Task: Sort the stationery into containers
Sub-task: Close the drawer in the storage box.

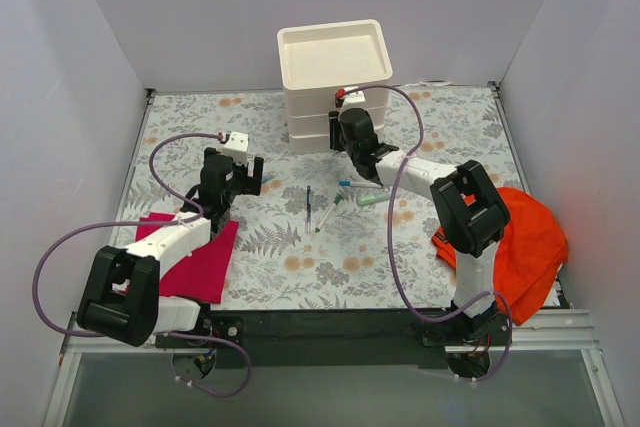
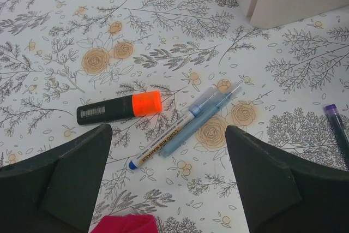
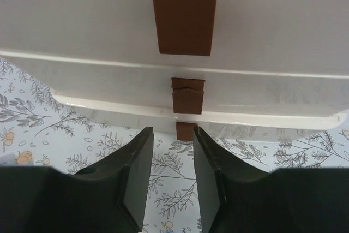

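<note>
The cream-white stacked drawers [image 1: 312, 117] stand at the back, with a shallow tray [image 1: 333, 52] on top. In the right wrist view their brown handles [image 3: 187, 95] are right ahead. My right gripper [image 3: 172, 132] is narrowly open and empty, its tips well above the lowest handle [image 3: 184, 131]; it also shows in the top view [image 1: 345, 139]. My left gripper [image 2: 168, 132] is wide open above an orange-capped dark marker [image 2: 117, 109], a white marker [image 2: 163, 143] and a blue pen [image 2: 199, 121]. More pens [image 1: 310, 202] and a teal one [image 1: 352, 185] lie mid-table.
A magenta cloth [image 1: 195, 257] lies under the left arm and its corner shows in the left wrist view [image 2: 125, 225]. An orange cloth [image 1: 525, 247] lies at the right edge by the right arm. A dark purple pen [image 2: 337, 126] lies at the right. White walls enclose the floral mat.
</note>
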Robot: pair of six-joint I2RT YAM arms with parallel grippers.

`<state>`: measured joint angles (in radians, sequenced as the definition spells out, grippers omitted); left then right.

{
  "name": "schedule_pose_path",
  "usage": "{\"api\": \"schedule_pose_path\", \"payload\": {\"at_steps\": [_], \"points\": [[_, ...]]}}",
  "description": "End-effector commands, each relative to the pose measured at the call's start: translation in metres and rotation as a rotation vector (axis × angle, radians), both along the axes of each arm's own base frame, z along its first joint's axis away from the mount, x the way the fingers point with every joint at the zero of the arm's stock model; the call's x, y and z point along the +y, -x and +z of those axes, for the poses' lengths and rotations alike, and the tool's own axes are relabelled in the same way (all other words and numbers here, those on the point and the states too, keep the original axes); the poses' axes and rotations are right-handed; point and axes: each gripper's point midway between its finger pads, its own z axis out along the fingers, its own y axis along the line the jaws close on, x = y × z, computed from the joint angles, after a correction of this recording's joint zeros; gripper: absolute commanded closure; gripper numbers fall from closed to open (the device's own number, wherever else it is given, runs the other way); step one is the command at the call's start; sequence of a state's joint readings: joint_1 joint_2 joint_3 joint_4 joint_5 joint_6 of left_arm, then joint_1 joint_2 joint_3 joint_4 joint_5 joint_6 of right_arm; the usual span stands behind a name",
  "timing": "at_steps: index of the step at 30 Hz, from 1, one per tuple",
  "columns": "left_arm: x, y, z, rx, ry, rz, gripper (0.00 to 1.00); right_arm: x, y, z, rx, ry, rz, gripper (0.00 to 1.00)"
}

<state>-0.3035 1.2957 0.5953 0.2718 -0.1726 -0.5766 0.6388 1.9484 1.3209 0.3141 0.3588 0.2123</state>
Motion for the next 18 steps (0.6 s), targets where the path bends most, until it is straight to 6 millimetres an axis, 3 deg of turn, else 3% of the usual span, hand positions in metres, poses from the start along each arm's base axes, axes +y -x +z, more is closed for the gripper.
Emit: {"api": "schedule_pose_path", "payload": {"at_steps": [1, 9, 15, 18], "points": [[0.0, -0.001, 0.009, -0.037, 0.006, 0.007, 0.14, 0.002, -0.022, 0.033, -0.116, -0.035, -0.047, 0.57], [0.0, 0.001, 0.001, -0.019, 0.007, 0.005, 0.15, -0.001, -0.038, 0.04, -0.162, -0.025, -0.08, 0.61], [-0.001, 0.001, -0.001, -0.017, 0.01, 0.004, 0.15, -0.003, -0.041, 0.037, -0.165, -0.02, -0.099, 0.78], [-0.002, 0.002, -0.002, -0.013, 0.011, -0.001, 0.15, 0.0, -0.037, 0.038, -0.161, -0.025, -0.077, 0.95]]}}
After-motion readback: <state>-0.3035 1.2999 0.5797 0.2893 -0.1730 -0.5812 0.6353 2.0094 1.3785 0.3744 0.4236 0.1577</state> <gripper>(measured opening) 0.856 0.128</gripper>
